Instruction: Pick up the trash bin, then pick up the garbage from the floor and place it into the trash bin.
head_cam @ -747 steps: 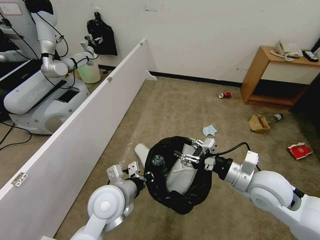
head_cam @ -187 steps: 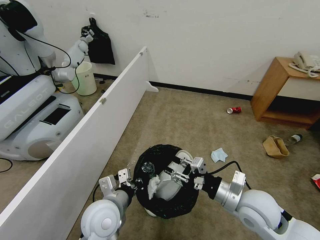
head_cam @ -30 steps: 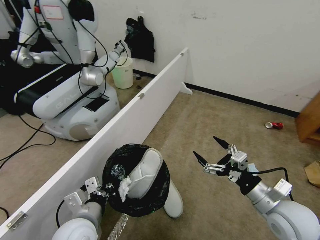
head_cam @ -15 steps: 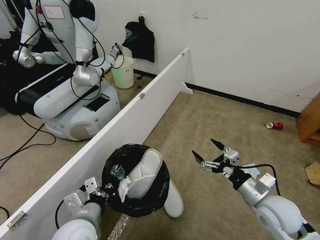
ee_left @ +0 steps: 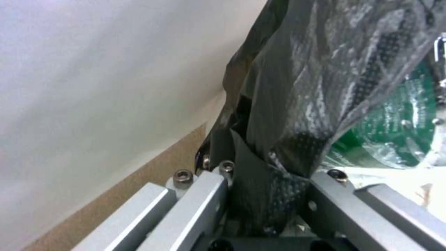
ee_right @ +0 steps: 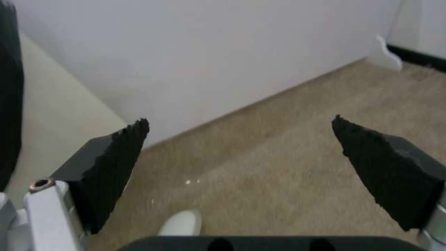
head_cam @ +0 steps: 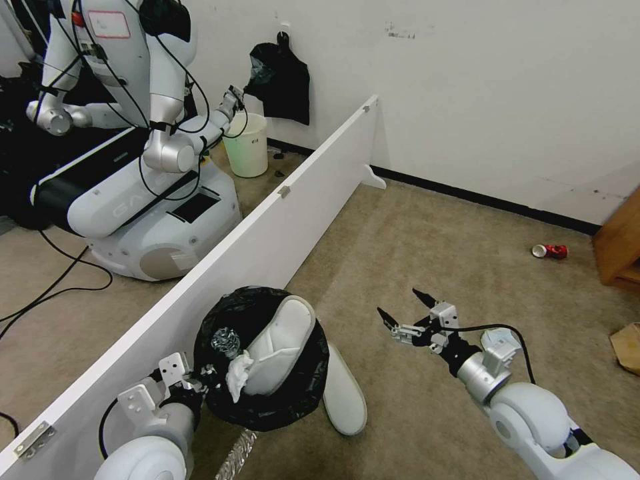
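The trash bin (head_cam: 297, 390), lined with a black bag, hangs low beside the white partition. My left gripper (head_cam: 202, 381) is shut on its bag-covered rim (ee_left: 274, 164). Inside it sit a white slipper (head_cam: 277, 347), a tissue (head_cam: 237, 377) and a clear bottle (head_cam: 225, 341). A second white slipper (head_cam: 343, 400) lies on the carpet against the bin, its toe (ee_right: 181, 223) below my right gripper. My right gripper (head_cam: 403, 312) (ee_right: 239, 123) hovers open and holds nothing, to the right of the bin. A blue face mask (head_cam: 501, 339) peeks from behind my right arm. A red can (head_cam: 550, 251) lies farther off.
A long white partition (head_cam: 280, 220) runs along my left. Behind it stand another robot (head_cam: 147, 193) and a pale bucket (head_cam: 245, 145). A brown paper bag (head_cam: 627, 347) and a wooden cabinet (head_cam: 617, 247) are at the right edge. A crinkled shiny strip (head_cam: 237, 457) lies on the floor by the bin.
My right gripper has drawn back, moving lower and a little left, still open. The bin in my left gripper has shifted left. The other robot's arm has moved.
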Robot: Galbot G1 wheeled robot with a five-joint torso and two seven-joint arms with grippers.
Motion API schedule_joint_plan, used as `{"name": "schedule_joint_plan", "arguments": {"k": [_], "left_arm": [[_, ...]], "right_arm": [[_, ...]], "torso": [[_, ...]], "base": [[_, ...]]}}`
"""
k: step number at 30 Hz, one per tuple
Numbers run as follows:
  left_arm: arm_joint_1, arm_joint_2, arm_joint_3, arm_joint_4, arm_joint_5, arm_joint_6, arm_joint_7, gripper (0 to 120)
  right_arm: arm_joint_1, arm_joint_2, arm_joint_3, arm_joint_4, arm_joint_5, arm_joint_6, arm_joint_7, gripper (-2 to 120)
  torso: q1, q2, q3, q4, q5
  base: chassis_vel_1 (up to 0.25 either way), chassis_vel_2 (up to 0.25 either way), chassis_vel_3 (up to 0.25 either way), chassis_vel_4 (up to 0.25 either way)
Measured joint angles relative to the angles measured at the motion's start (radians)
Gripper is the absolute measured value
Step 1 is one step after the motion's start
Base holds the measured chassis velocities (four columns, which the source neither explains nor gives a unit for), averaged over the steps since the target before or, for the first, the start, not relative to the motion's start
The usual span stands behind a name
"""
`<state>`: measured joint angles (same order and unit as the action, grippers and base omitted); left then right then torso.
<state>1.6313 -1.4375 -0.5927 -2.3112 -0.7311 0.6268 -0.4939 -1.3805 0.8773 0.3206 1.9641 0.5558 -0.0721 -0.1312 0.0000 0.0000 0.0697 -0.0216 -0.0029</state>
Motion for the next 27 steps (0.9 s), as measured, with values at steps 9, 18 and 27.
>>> {"name": "schedule_joint_plan", "arguments": {"k": [9,18,27], "left_arm": [[0.009,-0.005,-0.013,0.001,0.012,-0.006,-0.001,0],[0.021,0.000,-0.014,-0.010,0.013,-0.006,-0.005,0],[0.029,0.004,-0.013,-0.015,0.040,-0.005,-0.002,0]], "right_arm": [[0.000,-0.008,-0.050,-0.024,-0.003,-0.024,0.019,100],[0.015,-0.007,-0.101,-0.063,-0.017,-0.050,0.027,100],[0.048,-0.011,-0.170,-0.082,-0.010,-0.115,0.056,100]], "torso": [[0.000,0.000,0.000,-0.0002,-0.0001],[0.000,0.000,0.000,0.0000,0.0000],[0.000,0.000,0.000,-0.0001,0.0000]], "base": [[0.000,0.000,0.000,0.000],[0.000,0.000,0.000,0.000],[0.000,0.000,0.000,0.000]]}}
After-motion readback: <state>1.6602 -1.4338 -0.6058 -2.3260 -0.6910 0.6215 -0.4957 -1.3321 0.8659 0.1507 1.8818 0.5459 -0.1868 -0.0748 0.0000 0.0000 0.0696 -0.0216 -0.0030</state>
